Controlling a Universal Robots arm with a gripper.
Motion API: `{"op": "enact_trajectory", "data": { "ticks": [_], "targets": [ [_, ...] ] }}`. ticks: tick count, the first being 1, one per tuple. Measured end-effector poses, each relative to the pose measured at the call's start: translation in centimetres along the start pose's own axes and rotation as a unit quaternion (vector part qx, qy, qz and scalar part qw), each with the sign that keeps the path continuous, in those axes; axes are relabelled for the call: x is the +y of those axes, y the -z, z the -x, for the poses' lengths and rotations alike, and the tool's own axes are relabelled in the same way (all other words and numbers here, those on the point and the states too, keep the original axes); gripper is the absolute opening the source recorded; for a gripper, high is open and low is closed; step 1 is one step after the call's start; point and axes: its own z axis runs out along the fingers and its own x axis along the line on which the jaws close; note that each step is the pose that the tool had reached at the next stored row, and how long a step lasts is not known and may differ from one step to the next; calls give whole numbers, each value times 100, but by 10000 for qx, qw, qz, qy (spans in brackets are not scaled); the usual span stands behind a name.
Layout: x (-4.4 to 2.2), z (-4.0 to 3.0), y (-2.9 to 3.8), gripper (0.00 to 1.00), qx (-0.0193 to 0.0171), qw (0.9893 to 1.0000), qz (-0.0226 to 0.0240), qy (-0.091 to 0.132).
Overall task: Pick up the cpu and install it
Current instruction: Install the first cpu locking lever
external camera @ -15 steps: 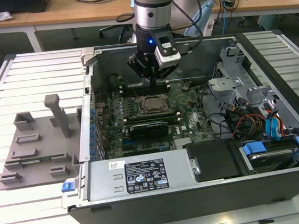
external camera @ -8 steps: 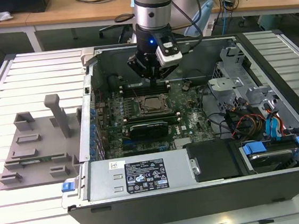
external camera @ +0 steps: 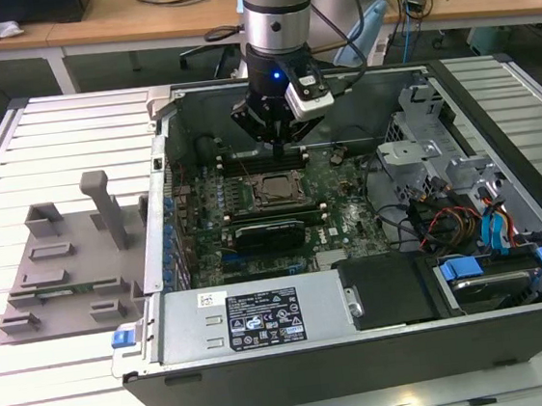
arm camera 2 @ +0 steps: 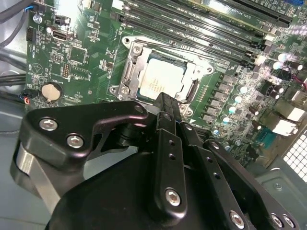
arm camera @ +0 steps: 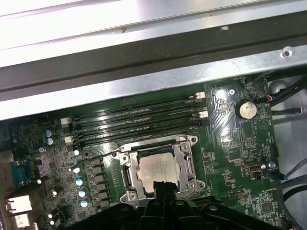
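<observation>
The cpu (arm camera 2: 162, 80) is already lying flat in its socket (arm camera: 160, 168) near the middle of the motherboard (external camera: 345, 216), so the placing looks done; whether the retention frame is latched cannot be told. The claw (external camera: 277, 136) is hanging just above the chip, fingers pressed together and gripping nothing. The open computer case (external camera: 383, 346) is resting on a slatted metal surface (external camera: 40, 402), a grey fixture (external camera: 65, 268) beside it, with wooden desks (external camera: 117, 25) and cables standing behind.
</observation>
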Motion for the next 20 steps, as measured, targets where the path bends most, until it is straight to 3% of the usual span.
{"op": "enact_trajectory", "data": {
  "ticks": [12,14,20],
  "targets": [
    [0,0,0,11,-21,9995,5,328],
    [0,0,0,11,-33,9986,8,525],
    [0,0,0,11,-44,9976,11,696]
  ]
}}
